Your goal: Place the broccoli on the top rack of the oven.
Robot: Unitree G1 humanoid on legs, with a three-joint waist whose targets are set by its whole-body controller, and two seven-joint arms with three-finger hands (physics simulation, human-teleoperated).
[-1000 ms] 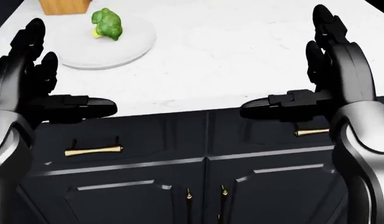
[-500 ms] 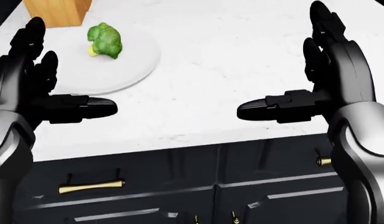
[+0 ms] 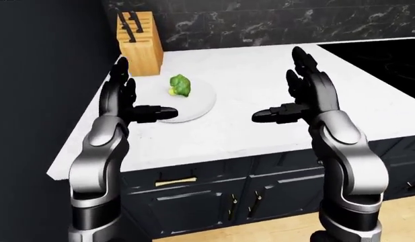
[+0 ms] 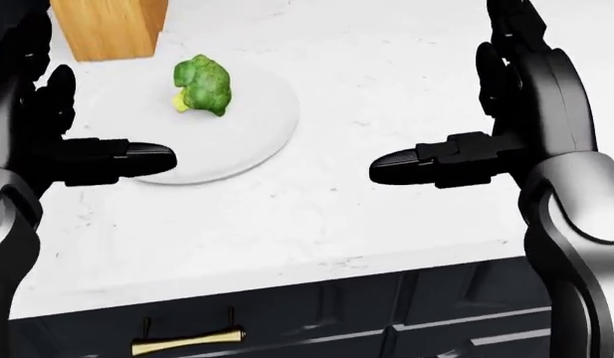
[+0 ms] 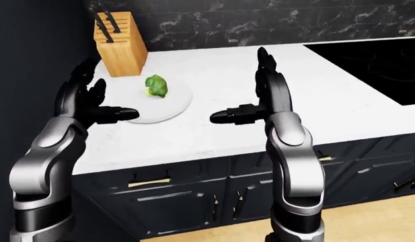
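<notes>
A green broccoli (image 4: 203, 83) lies on a white plate (image 4: 257, 138) on the white marble counter (image 4: 366, 67), upper left in the head view. It also shows in the left-eye view (image 3: 180, 85). My left hand (image 4: 83, 130) is open, held above the counter at the plate's left edge, thumb pointing right. My right hand (image 4: 466, 119) is open and empty, well to the right of the plate. The oven does not show.
A wooden knife block (image 3: 141, 43) stands beyond the plate near the dark wall. A black cooktop (image 3: 389, 58) lies in the counter at the right. Dark cabinets with brass handles (image 3: 177, 180) run below the counter edge.
The camera has moved toward the counter: the cabinet fronts slid down out of the head view and the broccoli and plate came lower and nearer. Both hands stay open.
</notes>
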